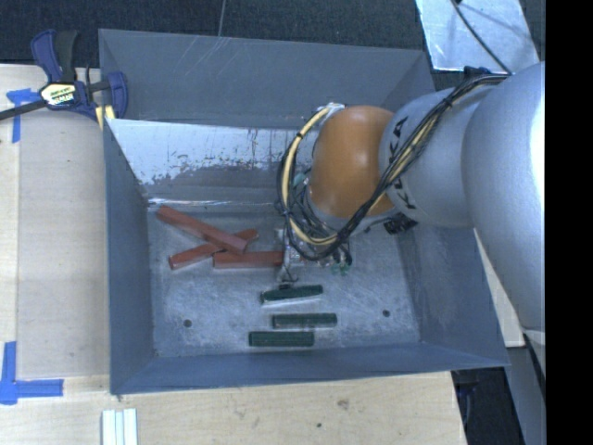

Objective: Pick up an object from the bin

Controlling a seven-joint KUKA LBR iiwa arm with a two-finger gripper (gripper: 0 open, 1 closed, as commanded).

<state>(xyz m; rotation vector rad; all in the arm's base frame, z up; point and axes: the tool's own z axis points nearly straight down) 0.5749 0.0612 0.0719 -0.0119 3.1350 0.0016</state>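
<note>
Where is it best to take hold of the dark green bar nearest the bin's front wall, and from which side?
I would grip the lowest dark green bar at its middle, across its narrow width, coming from straight above. It lies flat, lengthwise left to right, apart from the next green bar.

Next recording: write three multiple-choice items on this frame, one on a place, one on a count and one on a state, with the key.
1. Where is the gripper?
A. By the right end of the red bars, just above the top green bar in the view
B. Left of all the red bars
C. At the view's lower left

2. How many green bars are there?
A. Two
B. Three
C. Five

3. How do the red bars lie?
A. Upright on end
B. Apart in a neat row
C. Crossed and overlapping

Key: 1 A, it sits between those two; 2 B, three lie one below another; 3 C, they lie across one another.
</note>
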